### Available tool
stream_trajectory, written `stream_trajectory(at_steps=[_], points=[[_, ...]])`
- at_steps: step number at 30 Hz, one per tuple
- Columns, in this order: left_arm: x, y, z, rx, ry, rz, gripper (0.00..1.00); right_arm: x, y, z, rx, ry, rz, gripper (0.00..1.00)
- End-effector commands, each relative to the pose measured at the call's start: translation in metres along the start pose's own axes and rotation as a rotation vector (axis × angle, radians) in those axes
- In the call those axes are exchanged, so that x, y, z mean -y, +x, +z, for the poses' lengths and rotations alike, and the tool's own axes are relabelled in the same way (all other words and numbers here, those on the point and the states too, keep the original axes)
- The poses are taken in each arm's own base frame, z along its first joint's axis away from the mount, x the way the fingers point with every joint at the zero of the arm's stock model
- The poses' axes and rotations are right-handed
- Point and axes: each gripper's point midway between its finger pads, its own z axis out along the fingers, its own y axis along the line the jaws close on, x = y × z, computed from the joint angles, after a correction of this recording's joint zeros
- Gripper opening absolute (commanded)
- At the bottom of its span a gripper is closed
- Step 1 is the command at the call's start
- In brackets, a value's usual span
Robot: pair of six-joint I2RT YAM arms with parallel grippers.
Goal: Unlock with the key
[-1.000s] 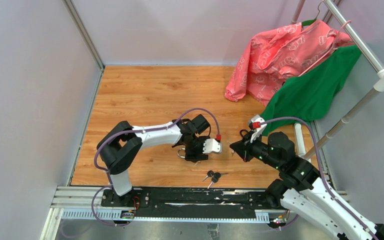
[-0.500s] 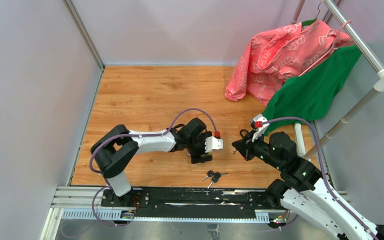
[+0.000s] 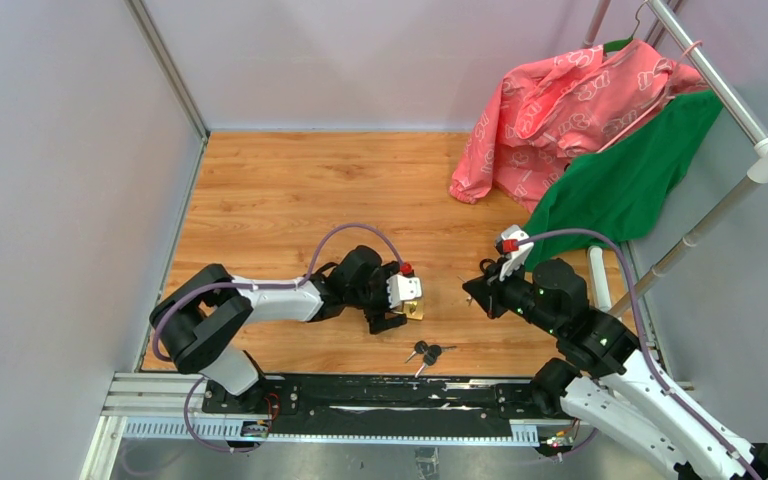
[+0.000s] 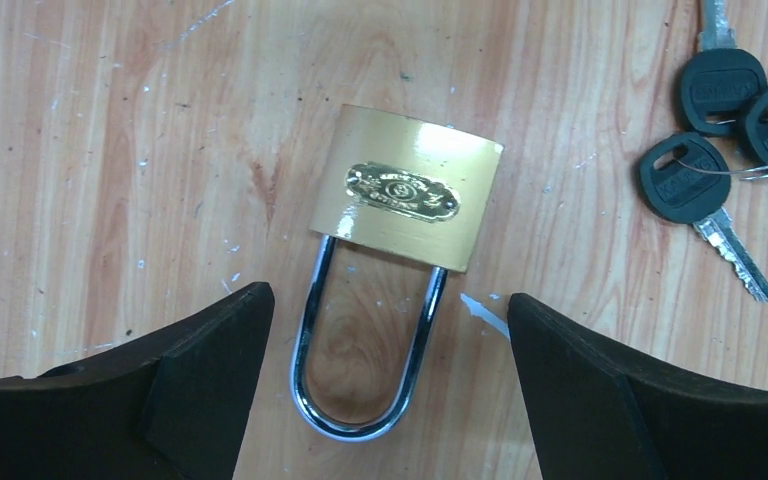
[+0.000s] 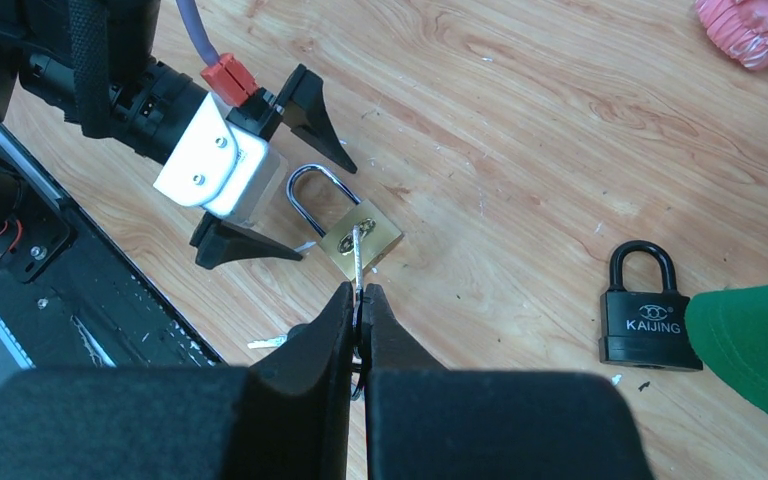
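Observation:
A brass padlock (image 4: 405, 190) with a steel shackle (image 4: 360, 400) lies flat on the wooden table. It also shows in the top view (image 3: 415, 310) and the right wrist view (image 5: 365, 238). My left gripper (image 4: 388, 305) is open and low over the table, its jaws on either side of the shackle and not touching it. My right gripper (image 5: 360, 295) is shut on a key (image 5: 358, 255) whose blade points at the padlock's body from above. In the top view the right gripper (image 3: 475, 290) hangs right of the left gripper (image 3: 400, 308).
A bunch of black-headed keys (image 4: 720, 130) lies in front of the padlock, near the front rail (image 3: 425, 352). A black padlock (image 5: 650, 320) lies further right. Pink (image 3: 570, 100) and green (image 3: 630, 180) clothes hang on a rack at the back right.
My left arm has turned its gripper almost in place over the table; the brass padlock now shows beyond its fingertips. My right gripper has barely moved and still holds the key.

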Motion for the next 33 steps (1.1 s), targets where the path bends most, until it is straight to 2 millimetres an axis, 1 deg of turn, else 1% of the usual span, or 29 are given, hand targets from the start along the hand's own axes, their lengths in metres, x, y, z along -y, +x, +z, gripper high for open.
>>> stream_trajectory(at_steps=[1,5,7,10,13,17,19,21,23,27,29,30,33], points=[[-0.011,-0.011,0.004,0.065,-0.029,0.02,0.91,-0.001,-0.013,-0.002,0.034,-0.002,-0.003,0.0],[-0.005,-0.017,0.011,0.097,0.034,0.062,0.9,-0.001,-0.011,-0.001,0.03,-0.005,0.001,0.0],[-0.003,-0.019,0.015,0.115,0.072,0.052,0.88,-0.001,-0.012,-0.002,0.034,-0.006,0.001,0.0],[0.001,-0.023,0.016,0.164,0.153,0.021,0.86,-0.001,-0.013,-0.004,0.037,-0.005,0.0,0.0],[-0.001,-0.022,0.016,0.175,0.168,0.032,0.86,-0.001,-0.012,-0.004,0.036,-0.007,0.0,0.0],[-0.004,-0.015,0.02,0.169,0.187,0.016,0.84,-0.002,-0.01,-0.003,0.03,-0.009,0.001,0.0],[-0.001,-0.011,0.023,0.164,0.222,0.005,0.84,-0.001,-0.009,-0.003,0.027,-0.007,0.001,0.0],[0.006,-0.012,0.024,0.176,0.272,0.0,0.83,-0.001,-0.009,-0.002,0.023,-0.006,0.0,0.0],[0.008,-0.013,0.026,0.182,0.288,0.001,0.82,-0.001,-0.009,-0.002,0.021,-0.006,-0.003,0.0],[0.005,-0.002,0.029,0.142,0.269,-0.002,0.79,0.0,-0.009,-0.001,0.02,-0.005,-0.004,0.0],[0.004,0.005,0.031,0.119,0.25,-0.005,0.76,0.0,-0.009,0.0,0.017,-0.004,-0.006,0.0],[0.003,0.01,0.031,0.104,0.242,-0.011,0.73,0.0,-0.009,0.0,0.018,-0.002,-0.006,0.0],[0.003,0.019,0.033,0.074,0.228,-0.025,0.7,0.001,-0.008,0.001,0.014,0.0,-0.004,0.0]])
